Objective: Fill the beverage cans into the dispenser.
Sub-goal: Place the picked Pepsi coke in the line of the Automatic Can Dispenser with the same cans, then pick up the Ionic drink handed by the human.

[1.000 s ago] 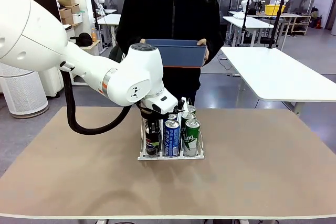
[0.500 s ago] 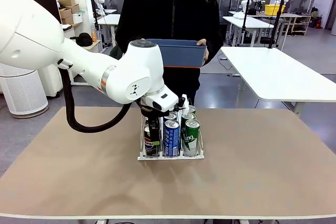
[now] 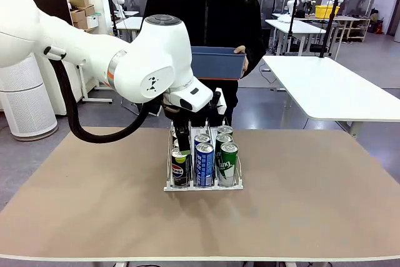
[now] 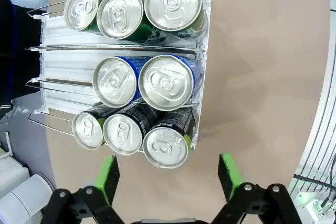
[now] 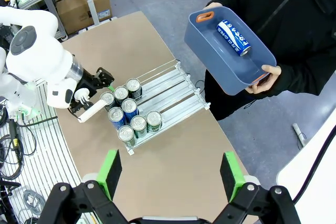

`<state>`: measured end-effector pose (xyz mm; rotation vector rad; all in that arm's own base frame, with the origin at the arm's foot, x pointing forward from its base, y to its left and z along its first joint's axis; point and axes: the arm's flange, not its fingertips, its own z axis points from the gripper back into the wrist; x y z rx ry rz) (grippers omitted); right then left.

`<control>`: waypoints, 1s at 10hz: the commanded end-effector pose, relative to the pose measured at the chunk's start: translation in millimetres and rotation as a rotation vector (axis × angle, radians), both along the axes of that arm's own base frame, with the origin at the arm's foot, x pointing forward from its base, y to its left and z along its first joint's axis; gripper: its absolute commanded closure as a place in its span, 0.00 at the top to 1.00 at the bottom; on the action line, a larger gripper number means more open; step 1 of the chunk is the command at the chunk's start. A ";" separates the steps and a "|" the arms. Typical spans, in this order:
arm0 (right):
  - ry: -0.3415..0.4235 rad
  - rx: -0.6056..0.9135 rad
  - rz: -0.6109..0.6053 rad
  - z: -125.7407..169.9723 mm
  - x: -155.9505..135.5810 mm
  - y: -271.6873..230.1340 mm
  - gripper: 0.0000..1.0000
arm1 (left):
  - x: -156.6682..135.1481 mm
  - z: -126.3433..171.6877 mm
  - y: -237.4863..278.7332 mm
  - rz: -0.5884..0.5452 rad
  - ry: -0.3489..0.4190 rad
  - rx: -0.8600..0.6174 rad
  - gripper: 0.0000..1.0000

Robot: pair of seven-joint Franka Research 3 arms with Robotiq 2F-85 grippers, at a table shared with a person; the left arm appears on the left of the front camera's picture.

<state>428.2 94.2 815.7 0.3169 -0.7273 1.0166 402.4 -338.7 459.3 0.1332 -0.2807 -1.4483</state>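
Hovering over the left lane of the dispenser (image 3: 204,186) at frame centre in the front view, the left gripper (image 3: 182,147) has its fingers spread wide with nothing pinched. A black can (image 3: 180,169) stands right under it at the front of that lane. In the left wrist view the rack holds eight cans: three green cans (image 4: 173,4) in the top row, two blue cans (image 4: 166,82) in the middle row, three black in the bottom row, the nearest just above the green pads (image 4: 108,174). The right gripper (image 5: 171,173) sits at the bottom of the right wrist view, also spread and empty, high above the table (image 5: 173,145). At upper right a person holds a blue tub (image 5: 247,72) with both hands. One more blue can (image 5: 233,37) lies on its side inside.
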 end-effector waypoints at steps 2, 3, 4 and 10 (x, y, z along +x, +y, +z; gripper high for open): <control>0.004 0.011 -0.004 0.2 -0.4 -0.2 1.00 | -10.4 -5.3 1.1 0.052 0.016 -0.019 1.00; 0.004 0.011 -0.004 0.2 -0.4 -0.2 1.00 | -3.2 0.7 -0.6 0.010 0.001 -0.001 1.00; 0.004 0.011 -0.004 0.2 -0.4 -0.2 1.00 | -3.2 0.7 -0.6 0.010 0.001 -0.001 1.00; 0.004 0.011 -0.004 0.2 -0.4 -0.2 1.00 | -10.9 16.5 4.3 -0.031 0.069 -0.021 1.00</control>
